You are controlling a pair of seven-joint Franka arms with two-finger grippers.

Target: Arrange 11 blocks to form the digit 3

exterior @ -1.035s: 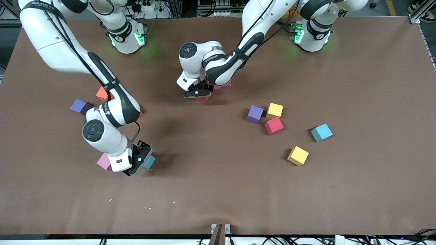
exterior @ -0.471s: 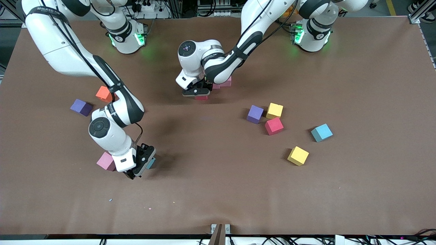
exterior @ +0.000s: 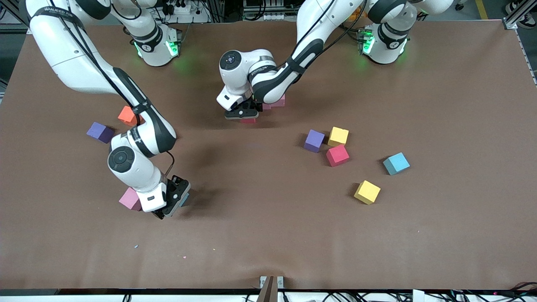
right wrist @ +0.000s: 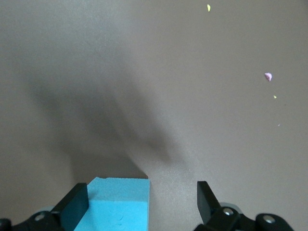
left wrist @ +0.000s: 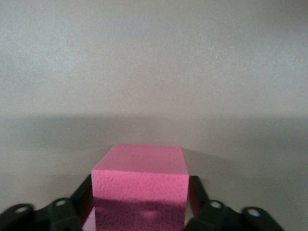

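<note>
Pink-red block (exterior: 248, 121) sits under the left claw (exterior: 242, 114), upper middle of the front view, right beside a pink block (exterior: 277, 102), so that looks like the start of the 3. The block is between the claw's tips on the tabletop (exterior: 268, 235), but I can't tell if it's gripped or let go.

The right claw (exterior: 170, 205), low toward the right arm's end, is released and straddles a light blue block (exterior: 184, 200): one finger at it, a gap to the other.

My guess is placing on one side, picking on the other. Next the right claw needs to centre, clench and lift. The rest are scattered: purple (exterior: 314, 140), yellow (exterior: 338, 136), red (exterior: 337, 155).
</note>
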